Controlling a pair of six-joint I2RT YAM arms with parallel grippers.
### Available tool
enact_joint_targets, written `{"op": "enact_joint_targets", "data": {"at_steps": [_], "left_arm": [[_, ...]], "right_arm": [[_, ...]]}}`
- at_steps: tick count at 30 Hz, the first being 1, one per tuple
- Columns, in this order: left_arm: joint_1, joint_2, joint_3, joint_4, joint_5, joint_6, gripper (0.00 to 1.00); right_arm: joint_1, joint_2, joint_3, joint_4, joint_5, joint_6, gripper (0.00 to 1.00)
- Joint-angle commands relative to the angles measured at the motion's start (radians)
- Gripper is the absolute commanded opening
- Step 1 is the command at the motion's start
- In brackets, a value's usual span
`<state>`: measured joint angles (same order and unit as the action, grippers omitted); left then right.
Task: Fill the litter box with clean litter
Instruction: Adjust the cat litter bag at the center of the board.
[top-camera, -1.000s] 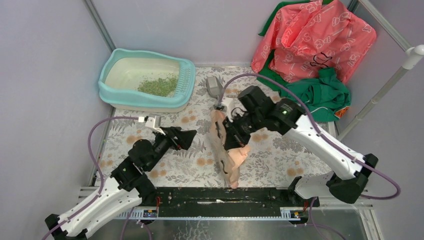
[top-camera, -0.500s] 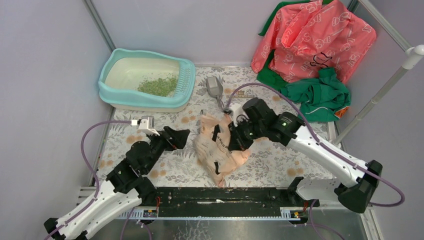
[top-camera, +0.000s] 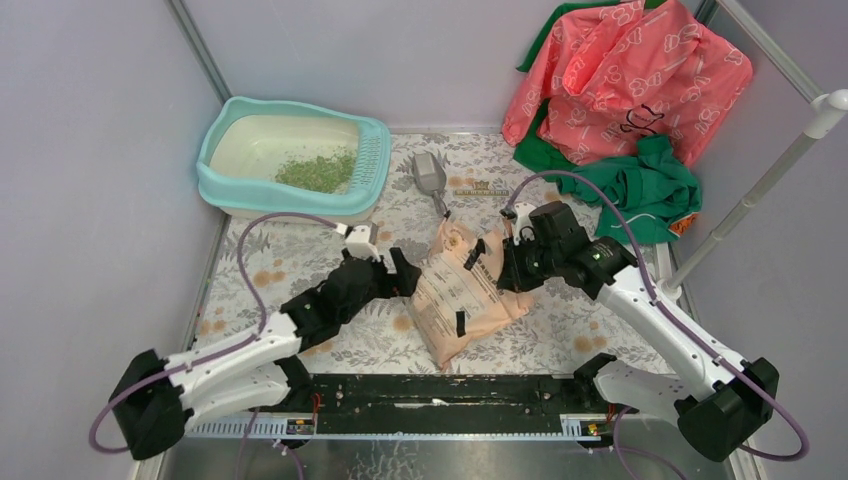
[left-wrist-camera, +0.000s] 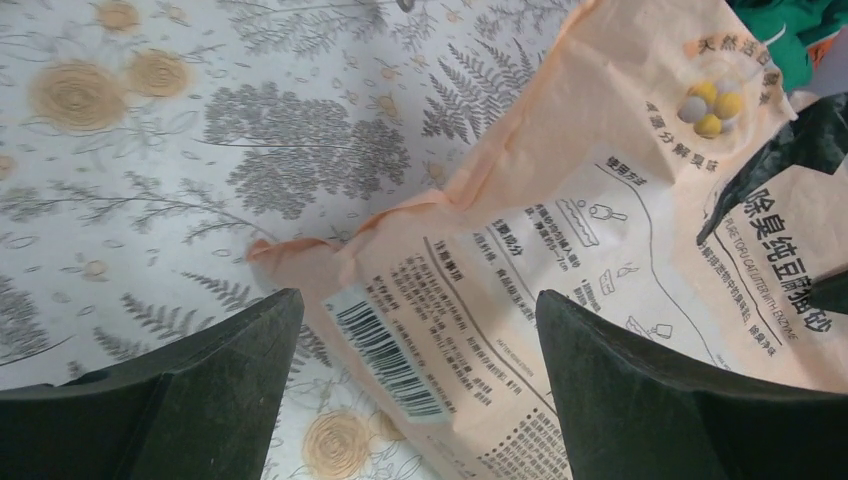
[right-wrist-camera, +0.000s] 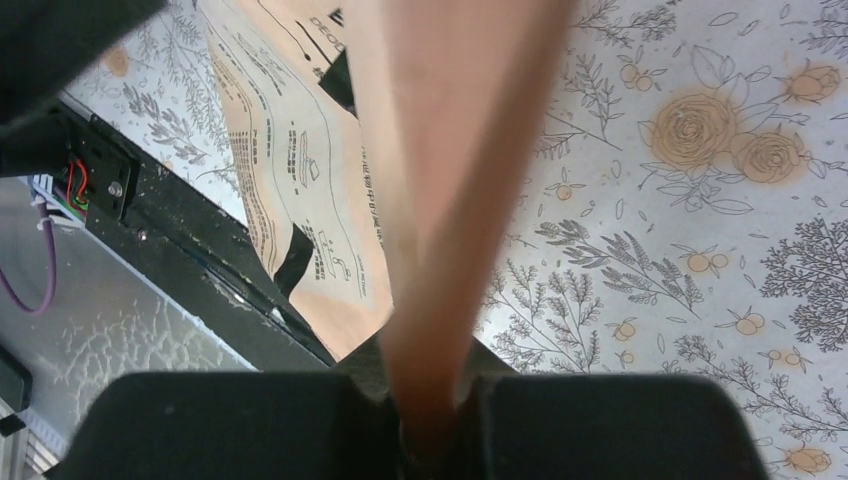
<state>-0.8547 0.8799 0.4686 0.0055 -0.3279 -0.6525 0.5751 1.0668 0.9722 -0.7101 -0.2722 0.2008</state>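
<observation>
A robotics lab cell dressed as a pet corner at home. Plain lilac-grey panel walls (top-camera: 90, 180) sit in silver metal framing posts (top-camera: 198, 48), with a black metal mounting rail (top-camera: 440, 395) at the near edge. The homely props are a floral printed cloth (top-camera: 560, 320) over the surface, a turquoise plastic litter box (top-camera: 262, 196), a peach printed paper bag (top-camera: 455, 300) and crumpled pink and green clothes (top-camera: 620, 70).

Pale lilac walls (top-camera: 400, 50) enclose a floral-patterned table cover (top-camera: 560, 335).
</observation>
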Motion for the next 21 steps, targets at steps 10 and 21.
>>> {"op": "enact_joint_targets", "data": {"at_steps": [10, 21], "left_arm": [[-0.041, 0.254, 0.178, 0.213, -0.039, 0.112, 0.94], [-0.041, 0.222, 0.077, 0.268, -0.035, 0.071, 0.94]], "right_arm": [[-0.031, 0.018, 0.107, 0.002, 0.071, -0.049, 0.52], [-0.038, 0.117, 0.271, 0.015, 0.066, -0.078, 0.77]]}}
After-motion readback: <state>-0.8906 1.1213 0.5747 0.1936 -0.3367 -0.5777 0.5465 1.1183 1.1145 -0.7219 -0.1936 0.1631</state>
